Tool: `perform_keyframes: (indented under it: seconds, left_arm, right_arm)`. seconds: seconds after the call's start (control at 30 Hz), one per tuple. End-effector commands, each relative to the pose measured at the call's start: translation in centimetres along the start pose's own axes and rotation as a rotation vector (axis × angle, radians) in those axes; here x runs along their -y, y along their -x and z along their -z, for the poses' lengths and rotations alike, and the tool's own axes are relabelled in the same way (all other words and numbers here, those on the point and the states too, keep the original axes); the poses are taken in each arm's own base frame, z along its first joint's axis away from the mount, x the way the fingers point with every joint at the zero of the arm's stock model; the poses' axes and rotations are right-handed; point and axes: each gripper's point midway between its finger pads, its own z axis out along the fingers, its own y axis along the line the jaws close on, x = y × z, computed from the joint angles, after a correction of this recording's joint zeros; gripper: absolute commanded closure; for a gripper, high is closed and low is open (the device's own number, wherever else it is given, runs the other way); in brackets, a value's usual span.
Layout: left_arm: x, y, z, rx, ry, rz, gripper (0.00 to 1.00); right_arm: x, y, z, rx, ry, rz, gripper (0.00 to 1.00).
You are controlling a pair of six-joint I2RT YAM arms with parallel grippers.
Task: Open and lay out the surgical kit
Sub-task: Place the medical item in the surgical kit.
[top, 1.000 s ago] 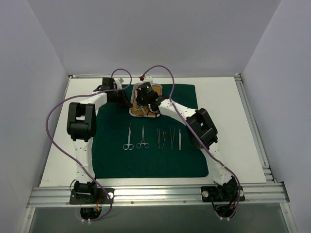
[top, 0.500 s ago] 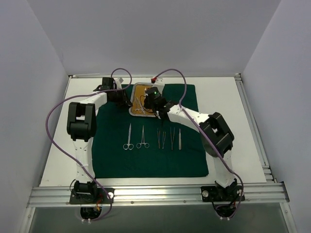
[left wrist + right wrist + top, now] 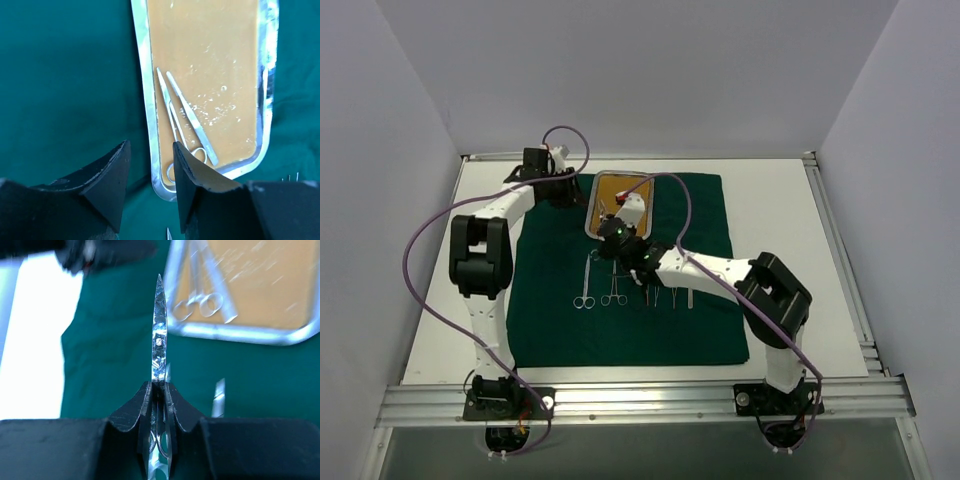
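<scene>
Pinching pointed steel instrument [image 3: 159,325], black right fingers [image 3: 131,412], rounded shiny tray [image 3: 142,75]

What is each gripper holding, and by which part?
The right gripper pinches scissors by the shanks, just behind the pivot, blades pointing ahead. The left gripper is open, holding nothing.

Dark green cloth wrap [image 3: 620,335]: unfolded, spread flat.

Steel tray [image 3: 588,208]: rounded corners, orange-brown floor, sits on the cloth's far edge.

In the tray: slim tweezers [image 3: 192,117] and a ring-handled instrument [image 3: 171,122] lie side by side near one long wall, tips close together.

On the cloth, nearer than the tray: a row with a ring-handled pair [image 3: 584,288] and laid-out tweezers [image 3: 689,297], partly hidden.

Pointed scissors [image 3: 159,325]: clamped by the shanks in the right gripper [image 3: 159,386], tip toward the tray.
</scene>
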Motion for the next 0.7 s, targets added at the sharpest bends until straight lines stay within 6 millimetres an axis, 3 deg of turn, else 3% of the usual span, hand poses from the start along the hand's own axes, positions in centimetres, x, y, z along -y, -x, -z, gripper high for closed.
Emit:
perform_keyframes:
  seconds: [0.0, 0.03, 0.07, 0.17, 0.3, 0.33, 0.47, 0.5, 0.67]
  left_arm:
    - [1.4, 4.7, 3.9, 0.132, 0.007, -0.069, 0.52]
    - [1.4, 5.0, 4.3, 0.138, 0.005, -0.066, 0.51]
    - [1.3, 5.3, 4.8, 0.144, 0.004, -0.063, 0.51]
    - [0.1, 6.6, 7.2, 0.186, 0.029, -0.064, 0.5]
    - [-3.3, 7.2, 9.5, 0.2, 0.089, -0.051, 0.5]
    - [-4.6, 6.9, 9.7, 0.195, 0.11, -0.038, 0.49]
    - [-6.4, 5.0, 9.4, 0.168, 0.121, -0.011, 0.49]
    - [-6.6, 4.7, 9.3, 0.163, 0.12, -0.006, 0.49]
    - [-7.6, 3.1, 8.6, 0.143, 0.111, 0.031, 0.49]
  right_arm:
    - [-3.5, -1.3, 1.0, 0.035, 0.028, -0.08, 1.0]
    - [-4.9, -1.5, 0.9, 0.029, 0.05, -0.089, 1.0]
    - [-4.9, -3.2, 0.2, -0.002, 0.035, -0.081, 1.0]
    - [-6.3, -5.4, -0.4, -0.034, 0.049, -0.089, 1.0]
    - [-7.0, -8.0, -1.4, -0.073, 0.048, -0.183, 1.0]
    - [-7.3, -8.7, -1.6, -0.089, 0.054, -0.197, 1.0]
    - [-7.1, -12.1, -3.6, -0.155, 0.023, -0.184, 1.0]
    - [-8.1, -11.6, -3.7, -0.153, 0.041, -0.185, 1.0]
    - [-8.5, -12.7, -3.8, -0.166, 0.024, -0.156, 1.0]
